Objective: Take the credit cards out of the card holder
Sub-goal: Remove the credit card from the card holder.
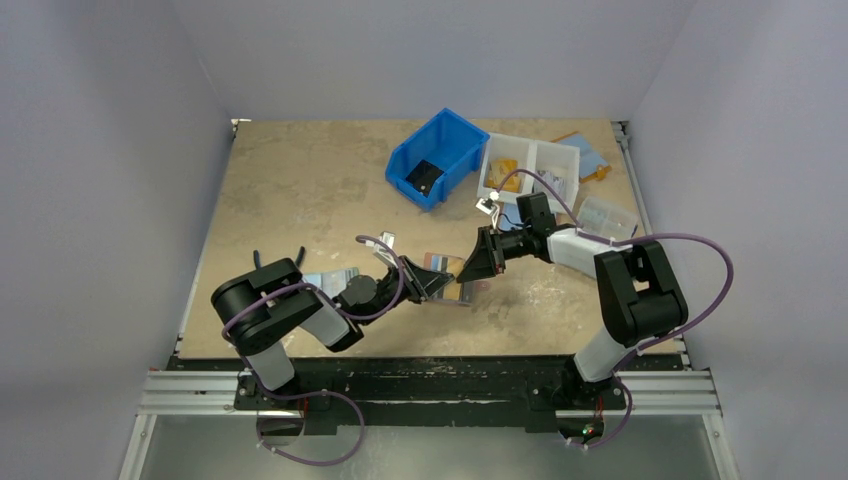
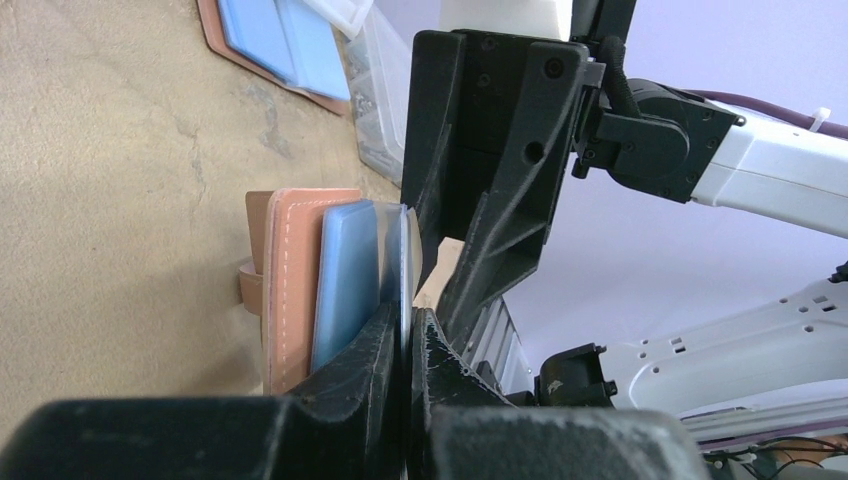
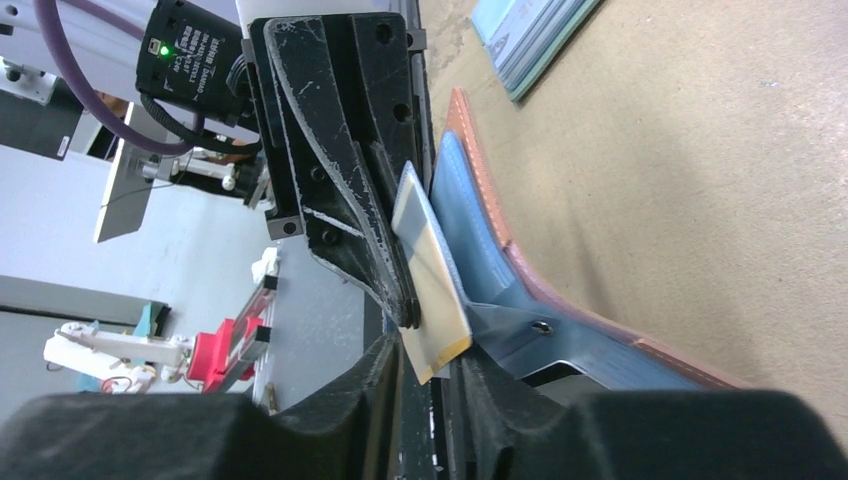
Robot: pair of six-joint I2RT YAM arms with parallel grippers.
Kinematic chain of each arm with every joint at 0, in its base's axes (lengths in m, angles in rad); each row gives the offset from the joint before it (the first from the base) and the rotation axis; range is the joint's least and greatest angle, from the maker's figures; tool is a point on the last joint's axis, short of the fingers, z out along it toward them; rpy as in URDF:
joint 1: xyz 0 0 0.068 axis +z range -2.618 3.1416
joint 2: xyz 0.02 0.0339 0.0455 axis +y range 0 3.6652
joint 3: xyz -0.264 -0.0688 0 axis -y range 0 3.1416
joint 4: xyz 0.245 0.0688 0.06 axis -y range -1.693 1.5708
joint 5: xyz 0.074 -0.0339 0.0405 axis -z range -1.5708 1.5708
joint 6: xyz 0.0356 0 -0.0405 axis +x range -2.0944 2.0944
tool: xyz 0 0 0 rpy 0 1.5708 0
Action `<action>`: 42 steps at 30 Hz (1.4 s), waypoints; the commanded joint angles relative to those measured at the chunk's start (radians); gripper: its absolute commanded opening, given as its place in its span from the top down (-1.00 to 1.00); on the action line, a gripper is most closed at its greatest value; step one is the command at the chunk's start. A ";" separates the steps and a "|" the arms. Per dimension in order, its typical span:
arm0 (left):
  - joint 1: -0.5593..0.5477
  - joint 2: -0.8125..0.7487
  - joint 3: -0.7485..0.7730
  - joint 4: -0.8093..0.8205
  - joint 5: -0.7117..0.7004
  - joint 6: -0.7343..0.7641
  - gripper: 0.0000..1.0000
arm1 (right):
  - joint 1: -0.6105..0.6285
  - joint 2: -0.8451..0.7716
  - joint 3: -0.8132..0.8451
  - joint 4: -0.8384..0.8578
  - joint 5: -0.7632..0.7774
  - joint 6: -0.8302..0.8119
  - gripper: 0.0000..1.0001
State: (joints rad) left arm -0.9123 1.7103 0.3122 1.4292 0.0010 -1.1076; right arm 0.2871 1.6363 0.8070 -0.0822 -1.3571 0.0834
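Right wrist view shows my right gripper [image 3: 425, 365] closing around a cream card's [image 3: 432, 270] corner. The left gripper [image 2: 405, 335] is pressed together on the same card, with the holder open mid-table between the arms. I judge I should pull the card straight along its pocket, letting the left clamp open once the right takes hold.

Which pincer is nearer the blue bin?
Neither clearly. The right pincer sits just below the blue bin; the left pincer is level with it, at the card holder.
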 commanded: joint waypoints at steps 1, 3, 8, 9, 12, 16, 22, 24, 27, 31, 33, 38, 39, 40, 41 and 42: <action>-0.007 -0.021 0.019 0.122 -0.051 -0.008 1.00 | 0.000 0.000 -0.006 0.034 -0.076 0.016 0.48; -0.007 -0.021 0.009 0.122 -0.062 -0.012 0.95 | 0.000 -0.001 -0.006 0.038 -0.085 0.017 0.62; -0.003 -0.035 -0.015 0.140 -0.070 -0.021 0.57 | -0.002 0.004 -0.007 0.042 -0.085 0.018 0.88; -0.001 -0.042 -0.021 0.139 -0.070 -0.021 0.50 | -0.003 0.005 -0.007 0.042 -0.083 0.018 0.91; 0.008 -0.070 -0.035 0.124 -0.058 -0.016 0.33 | -0.005 0.005 -0.008 0.044 -0.079 0.018 0.94; 0.023 -0.112 -0.041 0.077 -0.021 -0.003 0.24 | -0.006 0.006 -0.008 0.044 -0.079 0.015 0.97; 0.046 -0.145 -0.046 0.021 0.043 -0.007 0.24 | -0.008 0.008 -0.007 0.046 -0.086 0.014 0.98; 0.048 -0.146 -0.046 0.017 0.057 -0.013 0.28 | -0.008 0.009 -0.007 0.046 -0.088 0.013 0.98; 0.054 -0.146 -0.047 0.015 0.066 -0.023 0.47 | -0.008 0.011 -0.008 0.046 -0.088 0.013 0.97; 0.061 -0.154 -0.051 0.005 0.072 -0.030 0.64 | -0.009 0.015 -0.006 0.044 -0.089 0.010 0.95; 0.063 -0.160 -0.053 -0.003 0.073 -0.031 0.72 | -0.009 0.019 -0.004 0.040 -0.091 0.008 0.94; 0.067 -0.166 -0.065 -0.006 0.071 -0.033 0.89 | -0.010 0.028 -0.001 0.033 -0.116 0.000 0.91; 0.068 -0.166 -0.068 -0.006 0.071 -0.034 0.91 | -0.010 0.028 0.000 0.033 -0.122 0.000 0.91; 0.069 -0.165 -0.071 -0.006 0.070 -0.034 0.92 | -0.009 0.029 0.000 0.033 -0.127 -0.001 0.91; 0.071 -0.164 -0.075 -0.004 0.069 -0.035 0.93 | -0.009 0.030 0.001 0.033 -0.134 -0.002 0.91; 0.071 -0.163 -0.078 0.002 0.068 -0.036 0.93 | -0.009 0.031 0.001 0.033 -0.137 -0.002 0.91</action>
State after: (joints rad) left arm -0.8509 1.5749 0.2569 1.3678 0.0578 -1.1263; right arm 0.2821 1.6608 0.7998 -0.0624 -1.4437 0.0944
